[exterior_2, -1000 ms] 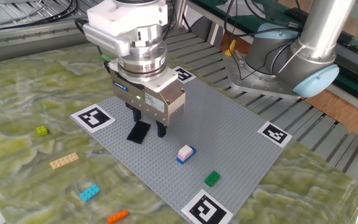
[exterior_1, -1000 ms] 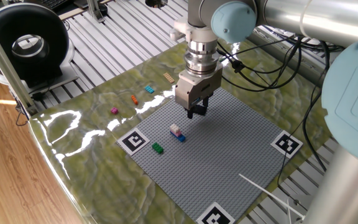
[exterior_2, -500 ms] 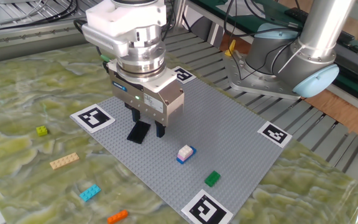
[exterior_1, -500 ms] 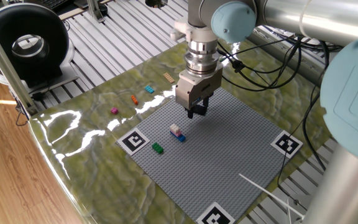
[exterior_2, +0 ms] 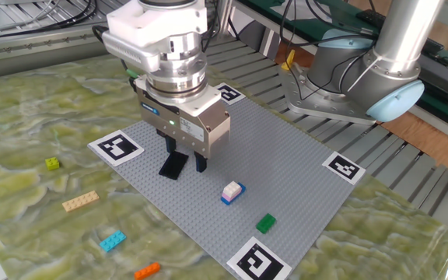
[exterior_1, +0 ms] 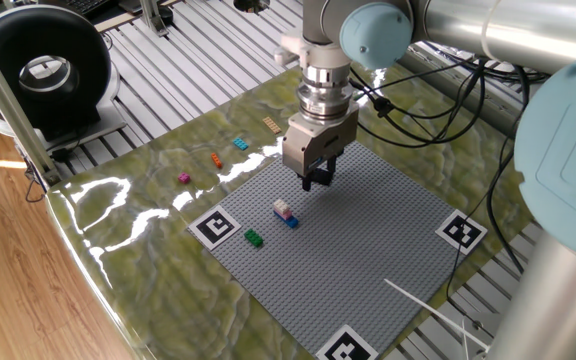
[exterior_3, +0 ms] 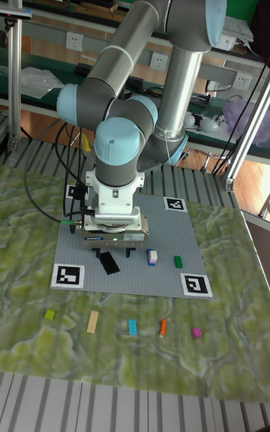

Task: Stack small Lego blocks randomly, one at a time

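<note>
Hovering above grey baseplate (exterior_2: 286, 167) — gripper (exterior_2: 185, 162), fingers well apart, empty — beside dark flat plate (exterior_2: 173, 166).

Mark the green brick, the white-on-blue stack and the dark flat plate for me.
green brick (exterior_2: 265, 223), the other fixed view, its studded top.
white-on-blue stack (exterior_2: 231, 191), the other fixed view, the white upper brick.
dark flat plate (exterior_2: 173, 166), the other fixed view, its flat middle.

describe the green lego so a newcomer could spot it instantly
Start at the grey baseplate with marker tags at its corners. The green brick sits on it beside one corner tag, apart from the white-on-blue stack. It is the only single-coloured brick on the plate.
</note>
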Motion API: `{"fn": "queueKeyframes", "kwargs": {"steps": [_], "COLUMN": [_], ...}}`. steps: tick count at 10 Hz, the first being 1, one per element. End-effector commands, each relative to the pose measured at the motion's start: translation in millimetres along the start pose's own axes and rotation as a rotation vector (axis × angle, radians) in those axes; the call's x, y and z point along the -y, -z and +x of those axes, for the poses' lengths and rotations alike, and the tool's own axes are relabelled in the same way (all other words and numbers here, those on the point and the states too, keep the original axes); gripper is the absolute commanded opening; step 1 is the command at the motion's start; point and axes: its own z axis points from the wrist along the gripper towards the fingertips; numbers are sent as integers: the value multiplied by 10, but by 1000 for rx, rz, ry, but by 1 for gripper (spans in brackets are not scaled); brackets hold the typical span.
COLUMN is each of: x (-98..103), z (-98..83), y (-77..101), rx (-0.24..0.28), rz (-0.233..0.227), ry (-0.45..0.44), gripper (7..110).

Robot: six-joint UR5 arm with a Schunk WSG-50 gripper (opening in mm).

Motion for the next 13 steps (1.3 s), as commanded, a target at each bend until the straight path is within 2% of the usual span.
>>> {"fn": "queueKeyframes", "kwargs": {"steps": [1, 5, 7, 13], "x": [-16, -22, -83, -89], "z": [-8, -4, 3, 10], "y": [5, -8, -7, -5], "rx": [1, 0, -3, -6], "rz": [-12, -16, -41, -42], "ry": [-11, -16, -22, -25], "gripper": [66, 66, 66, 66]}}
